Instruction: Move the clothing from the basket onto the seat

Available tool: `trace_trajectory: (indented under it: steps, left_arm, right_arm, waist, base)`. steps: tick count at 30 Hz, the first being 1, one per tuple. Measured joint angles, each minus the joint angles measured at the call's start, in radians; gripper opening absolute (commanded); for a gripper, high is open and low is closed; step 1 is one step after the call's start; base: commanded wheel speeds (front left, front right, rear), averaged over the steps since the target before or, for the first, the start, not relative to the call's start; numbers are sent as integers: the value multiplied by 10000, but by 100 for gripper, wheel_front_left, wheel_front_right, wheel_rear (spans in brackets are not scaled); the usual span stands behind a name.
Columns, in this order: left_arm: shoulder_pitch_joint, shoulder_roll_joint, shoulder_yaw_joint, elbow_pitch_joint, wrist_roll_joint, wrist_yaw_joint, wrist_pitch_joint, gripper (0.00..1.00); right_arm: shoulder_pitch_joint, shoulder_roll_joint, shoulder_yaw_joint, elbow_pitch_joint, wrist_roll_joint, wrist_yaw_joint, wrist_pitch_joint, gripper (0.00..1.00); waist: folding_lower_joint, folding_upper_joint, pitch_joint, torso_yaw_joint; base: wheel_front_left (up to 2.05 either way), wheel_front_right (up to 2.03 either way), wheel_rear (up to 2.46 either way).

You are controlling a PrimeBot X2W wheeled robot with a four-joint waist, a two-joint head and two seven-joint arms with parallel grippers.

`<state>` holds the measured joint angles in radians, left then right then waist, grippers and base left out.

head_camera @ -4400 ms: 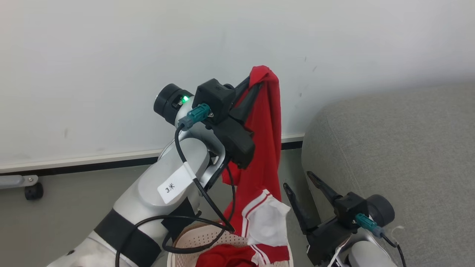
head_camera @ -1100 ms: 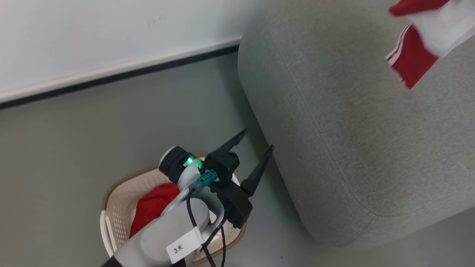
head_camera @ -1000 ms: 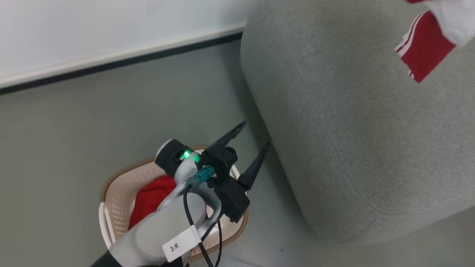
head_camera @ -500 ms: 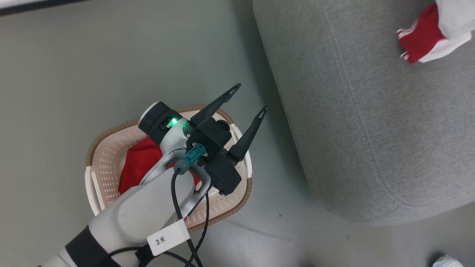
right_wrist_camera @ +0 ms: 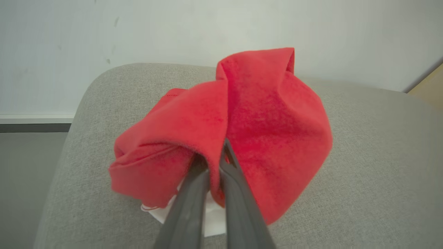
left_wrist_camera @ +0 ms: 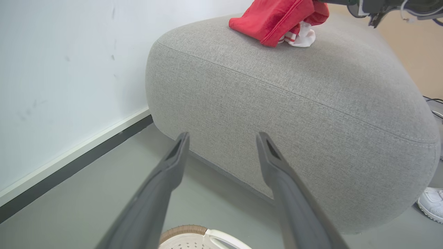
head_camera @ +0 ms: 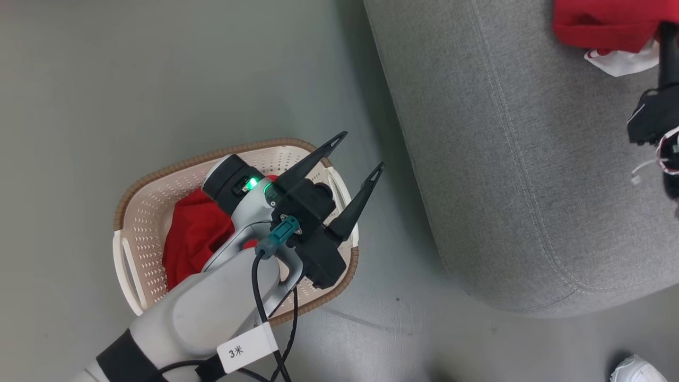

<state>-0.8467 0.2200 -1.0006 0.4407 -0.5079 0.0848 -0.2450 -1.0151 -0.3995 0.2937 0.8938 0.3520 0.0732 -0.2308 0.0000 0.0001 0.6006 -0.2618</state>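
In right wrist view, right pincer [right_wrist_camera: 214, 155] clamps clothing [right_wrist_camera: 273, 114]

Sparse indoor room, home-like: grey sofa seat [head_camera: 504, 159], laundry basket [head_camera: 140, 223], plain white wall [left_wrist_camera: 52, 69], grey floor [head_camera: 159, 63].

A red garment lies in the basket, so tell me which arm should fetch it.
Left. The left gripper hangs open over the basket, above the remaining garment; the right gripper is shut on the other garment on the seat.

Clothing [head_camera: 599, 24] on seat [head_camera: 504, 170]; basket [head_camera: 144, 228] on floor [head_camera: 132, 79]
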Motion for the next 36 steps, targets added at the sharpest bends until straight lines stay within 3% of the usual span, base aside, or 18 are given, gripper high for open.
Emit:
trace_trajectory:
  steps: [1,14,22,36]
  left_arm:
    - [54,-2,17,31,-12,0,0,100]
    - [673,-284,660,441,-671,29,-36,100]
    - [1271,-278,1386,694,-1168,119,-46,100]
    - [3475,499,3471,663,-1653,309,-46,100]
  right_arm:
    - [52,46,-6,86,10,2,-19,100]
    - [1220,265,67,130,2,35,-184,100]
    - [2085,568,230,-497,-184,61,-186,100]
    - [3824,1825,556,-1540,-205,-33,-186,100]
  waist:
    - [0,0,-42,-1]
    - [-1,-1,-984,83]
    - [-2,-1,-2001,238]
    - [-3,-2,-3976,817]
  base:
    - [0,0,0]
    - [0,0,0]
    - [0,0,0]
    - [0,0,0]
